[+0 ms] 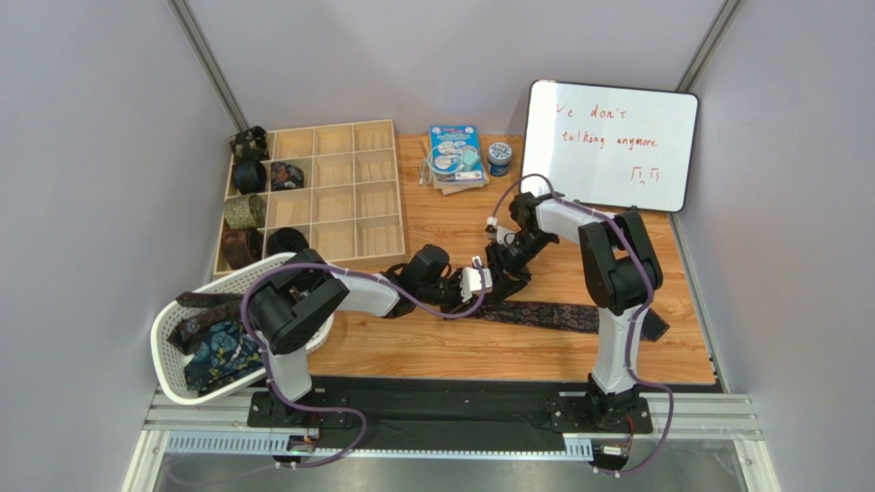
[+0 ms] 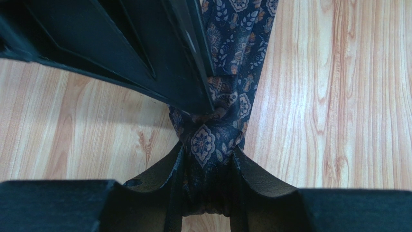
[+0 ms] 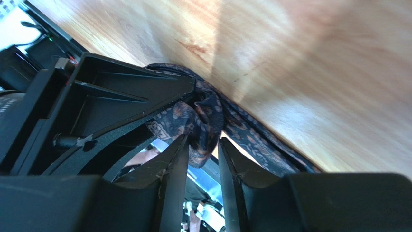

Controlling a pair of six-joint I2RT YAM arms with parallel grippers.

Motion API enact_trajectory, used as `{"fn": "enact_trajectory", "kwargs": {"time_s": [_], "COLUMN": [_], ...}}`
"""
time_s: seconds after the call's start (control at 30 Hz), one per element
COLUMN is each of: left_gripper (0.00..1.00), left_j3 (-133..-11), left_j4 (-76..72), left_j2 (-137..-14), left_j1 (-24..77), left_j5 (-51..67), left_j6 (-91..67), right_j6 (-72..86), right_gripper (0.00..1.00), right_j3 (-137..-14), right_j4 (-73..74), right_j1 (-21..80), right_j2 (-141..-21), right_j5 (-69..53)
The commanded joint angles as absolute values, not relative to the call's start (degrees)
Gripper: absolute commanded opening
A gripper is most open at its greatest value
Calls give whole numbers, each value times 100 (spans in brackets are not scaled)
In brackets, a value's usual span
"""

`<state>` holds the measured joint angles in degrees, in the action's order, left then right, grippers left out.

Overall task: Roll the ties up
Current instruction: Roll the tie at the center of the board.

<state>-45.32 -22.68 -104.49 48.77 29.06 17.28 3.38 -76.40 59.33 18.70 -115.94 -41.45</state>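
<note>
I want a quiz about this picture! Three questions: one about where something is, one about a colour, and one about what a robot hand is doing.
1. Where on the table is the white basket?
A. Far right corner
B. The middle
C. Near left corner

2. What colour is the writing on the whiteboard?
A. Green
B. Red
C. Blue

3. What is the left gripper doing?
A. Pinching the tie
B. Wide open, holding nothing
C. Resting in the basket

Answers:
1. C, it sits at the bottom left of the overhead view.
2. B, the letters are red.
3. A, its fingers press the patterned fabric from both sides.
</note>
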Motion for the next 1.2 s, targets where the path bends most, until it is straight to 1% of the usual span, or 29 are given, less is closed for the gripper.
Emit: {"fn": "enact_trajectory", "kwargs": {"time_s": [0.0, 0.07, 0.2, 0.27, 0.37, 0.47, 0.5, 0.57, 0.6, 0.67, 0.7, 0.73, 0.8, 0.83, 0.9, 0.97, 1.1, 1.17], "left_gripper": [19, 19, 19, 19, 19, 19, 19, 20, 21, 26, 29, 34, 40, 46, 50, 61, 70, 72], "left_j3": [-4500, -4517, -4544, -4553, -4553, -4588, -4588, -4588, -4579, -4562, -4553, -4544, -4483, -4456, -4412, -4369, -4193, -4044], "left_j4": [-1661, -1661, -1644, -1652, -1644, -1635, -1635, -1661, -1687, -1705, -1731, -1775, -1906, -1916, -1960, -1995, -2188, -2302], "left_j2": [-10749, -10767, -10775, -10775, -10784, -10793, -10784, -10732, -10714, -10635, -10609, -10582, -10468, -10424, -10319, -10196, -9959, -9810], "left_j1": [4878, 4878, 4887, 4878, 4887, 4878, 4878, 4887, 4878, 4878, 4887, 4878, 4878, 4878, 4869, 4860, 4746, 4668], "left_j5": [2593, 2566, 2540, 2505, 2514, 2488, 2479, 2417, 2400, 2391, 2399, 2408, 2426, 2426, 2434, 2452, 2627, 2724], "left_j6": [1775, 1749, 1714, 1696, 1670, 1626, 1609, 1521, 1503, 1389, 1380, 1362, 1336, 1345, 1345, 1371, 1354, 1327], "right_j6": [264, 281, 308, 334, 395, 378, 387, 404, 413, 431, 439, 448, 440, 439, 396, 361, 334, 316], "right_gripper": [34, 35, 41, 43, 41, 30, 24, 18, 13, 9, 5, 3, 0, 0, 0, 0, 0, 0], "right_j3": [-7576, -7550, -7524, -7497, -7392, -7392, -7374, -7392, -7392, -7400, -7418, -7453, -7488, -7514, -7567, -7576, -7559, -7541], "right_j4": [5836, 5854, 5880, 5862, 5757, 5687, 5660, 5651, 5651, 5643, 5643, 5651, 5677, 5704, 5748, 5783, 5818, 5827], "right_j1": [1934, 1934, 1951, 1951, 1977, 2109, 2162, 2206, 2232, 2241, 2259, 2259, 2259, 2276, 2294, 2320, 2347, 2347], "right_j2": [-11400, -11382, -11277, -11250, -11285, -11460, -11487, -11557, -11584, -11706, -11751, -11794, -11926, -11953, -12049, -12094, -12155, -12173], "right_j5": [-4148, -4253, -4526, -4535, -4422, -4053, -3852, -3605, -3334, -3077, -2859, -2752, -2550, -2488, -2330, -2233, -1987, -1916]}}
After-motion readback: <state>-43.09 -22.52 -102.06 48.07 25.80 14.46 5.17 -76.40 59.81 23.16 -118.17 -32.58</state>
